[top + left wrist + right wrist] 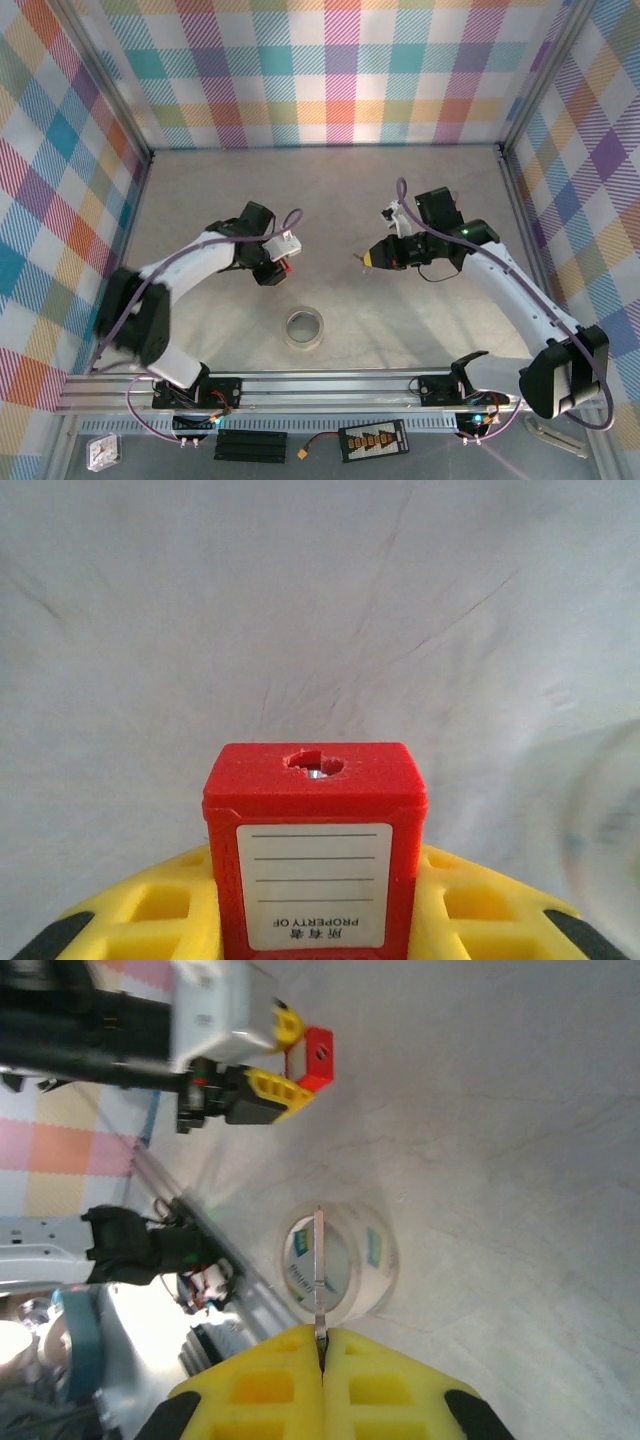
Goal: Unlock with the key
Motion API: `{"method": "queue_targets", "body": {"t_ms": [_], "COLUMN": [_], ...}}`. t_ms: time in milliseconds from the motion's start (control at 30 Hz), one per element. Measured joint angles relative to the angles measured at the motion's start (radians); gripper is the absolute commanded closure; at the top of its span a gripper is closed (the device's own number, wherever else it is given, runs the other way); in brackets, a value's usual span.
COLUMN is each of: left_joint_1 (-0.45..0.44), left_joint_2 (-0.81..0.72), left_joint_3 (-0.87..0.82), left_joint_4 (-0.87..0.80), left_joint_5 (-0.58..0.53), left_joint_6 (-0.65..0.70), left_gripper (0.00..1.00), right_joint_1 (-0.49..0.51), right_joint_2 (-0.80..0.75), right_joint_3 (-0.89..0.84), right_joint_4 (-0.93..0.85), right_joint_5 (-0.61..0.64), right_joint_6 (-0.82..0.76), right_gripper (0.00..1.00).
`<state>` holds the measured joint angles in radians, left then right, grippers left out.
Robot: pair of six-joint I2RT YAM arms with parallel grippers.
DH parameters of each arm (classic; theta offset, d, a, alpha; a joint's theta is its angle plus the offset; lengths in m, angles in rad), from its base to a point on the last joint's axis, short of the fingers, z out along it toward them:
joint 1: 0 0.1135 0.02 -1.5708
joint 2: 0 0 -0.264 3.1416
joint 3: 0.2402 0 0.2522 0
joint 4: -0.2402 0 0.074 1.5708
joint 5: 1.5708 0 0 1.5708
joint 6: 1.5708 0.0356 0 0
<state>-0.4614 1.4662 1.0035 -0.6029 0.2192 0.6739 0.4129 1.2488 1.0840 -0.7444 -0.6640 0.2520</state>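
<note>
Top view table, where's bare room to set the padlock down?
The widest bare table lies beyond both arms, up to the back wall. A smaller patch sits between the tape roll and the right arm's base. Crowded: the middle, where the red padlock, key and tape roll sit close.

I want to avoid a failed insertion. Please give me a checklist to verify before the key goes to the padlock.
1. Padlock gripped between the fingers of the left gripper: ok.
2. Keyhole uncovered and facing away from the left gripper: ok.
3. Key clamped in the shut right gripper, blade sticking out: ok.
4. Key pointing roughly toward the padlock: ok, with a gap between them.
5. Blade turned to match the keyhole slot: cannot tell.
6. Tape roll off the line from key to padlock: ok.
</note>
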Motion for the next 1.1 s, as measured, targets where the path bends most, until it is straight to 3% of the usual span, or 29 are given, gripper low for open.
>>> {"method": "queue_targets", "body": {"t_ms": [167,300,567,1100], "left_joint_1": [-0.146,-0.263,-0.356,-0.374], "left_joint_2": [-0.289,-0.392,-0.338,-0.296], "left_joint_3": [-0.008,-0.015,-0.012,0.012], "left_joint_4": [0.058,0.055,0.029,0.031], "left_joint_5": [0.029,0.032,-0.023,-0.026], "left_joint_6": [0.097,0.211,0.333,0.336], "left_gripper": [1.0,1.0,1.0,1.0], "right_joint_1": [0.039,0.09,0.104,0.171], "right_joint_2": [0.067,0.077,0.061,0.082], "right_joint_3": [0.069,0.116,0.136,0.11], "right_joint_4": [-0.097,-0.152,-0.181,-0.159], "right_joint_5": [-0.074,-0.098,-0.157,-0.182], "right_joint_6": [-0.053,-0.078,-0.078,-0.051], "right_gripper": [1.0,1.0,1.0,1.0]}}
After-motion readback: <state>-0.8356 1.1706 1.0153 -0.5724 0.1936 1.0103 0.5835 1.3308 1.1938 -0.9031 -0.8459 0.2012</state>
